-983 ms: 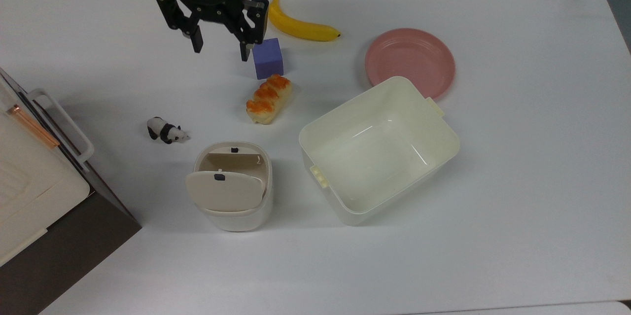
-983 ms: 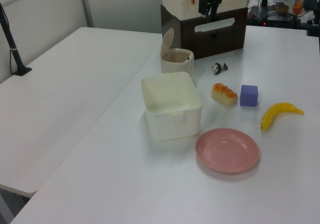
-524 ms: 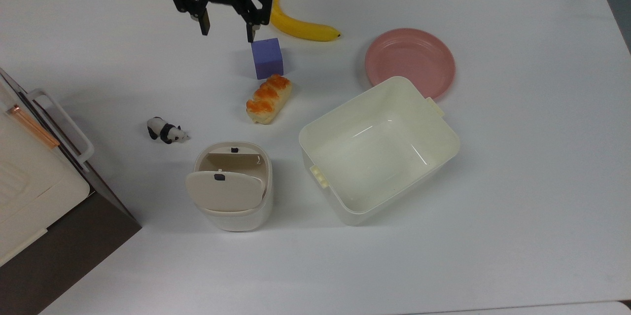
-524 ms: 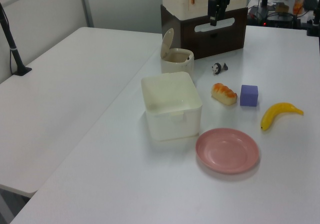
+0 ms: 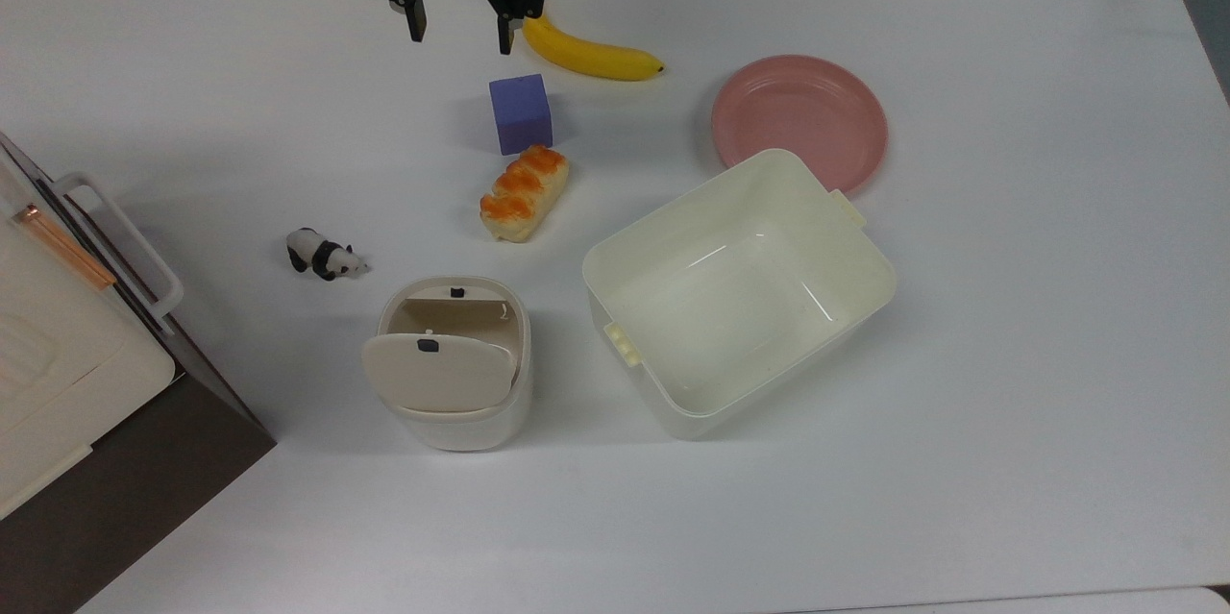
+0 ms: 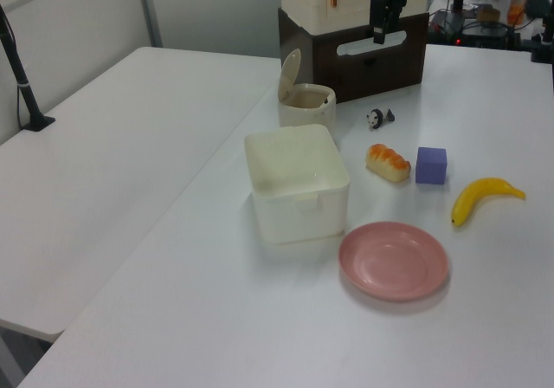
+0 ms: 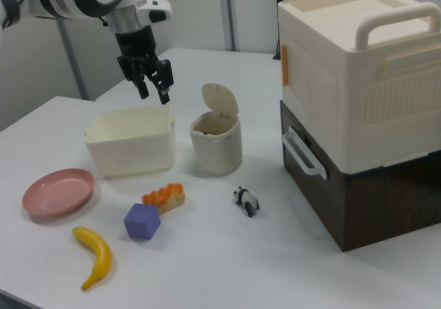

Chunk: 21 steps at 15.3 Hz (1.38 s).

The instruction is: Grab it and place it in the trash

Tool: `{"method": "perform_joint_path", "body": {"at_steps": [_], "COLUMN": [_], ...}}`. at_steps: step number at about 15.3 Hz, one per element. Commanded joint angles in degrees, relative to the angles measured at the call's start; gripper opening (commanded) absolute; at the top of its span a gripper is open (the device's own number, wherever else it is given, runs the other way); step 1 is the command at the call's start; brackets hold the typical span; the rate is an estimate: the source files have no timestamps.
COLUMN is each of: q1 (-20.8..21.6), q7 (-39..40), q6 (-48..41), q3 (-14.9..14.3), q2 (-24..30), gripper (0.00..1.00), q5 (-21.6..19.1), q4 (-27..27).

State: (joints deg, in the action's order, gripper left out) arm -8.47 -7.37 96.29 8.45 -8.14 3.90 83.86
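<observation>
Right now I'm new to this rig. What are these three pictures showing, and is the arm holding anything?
It is one robot arm ending in a two-finger pincer, filmed by three fixed cameras. The top view looks straight down on the white table; the left and right views look across it from opposite sides.

On the table are a banana, a purple cube, a bread piece, a pink plate, a panda figurine, a cream tub and a small bin with its flap lid up. A big cream box sits on a dark base.

The pincer hangs open above the table, holding nothing.
</observation>
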Motion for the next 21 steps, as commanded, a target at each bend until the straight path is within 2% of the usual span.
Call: {"method": "perform_joint_path", "body": {"at_steps": [1, 3, 4, 6, 8, 11, 14, 21], "q1": [-0.1, -0.1, -0.1, -0.1, -0.1, -0.1, -0.4, -0.1], "q7": [1.2, 1.3, 1.3, 1.2, 1.3, 1.3, 3.2, 1.8], "q6": [-1.2, -1.2, -0.9, -0.8, -0.8, -0.5, -0.4, -0.3], "q3": [-0.2, -0.2, -0.2, -0.2, -0.2, -0.2, -0.3, -0.3], "q2": [3.2, 3.2, 3.2, 3.0, 3.0, 2.9, 2.7, 2.9], "gripper": [0.7, 0.71, 0.78, 0.83, 0.84, 0.84, 0.99, 1.0], "q5": [-2.1, -2.2, -2.3, -2.9, -5.3, -6.8, -7.1, -7.1], "q4": [3.5, 3.2, 3.2, 2.9, 2.9, 2.9, 2.9, 1.9]}}
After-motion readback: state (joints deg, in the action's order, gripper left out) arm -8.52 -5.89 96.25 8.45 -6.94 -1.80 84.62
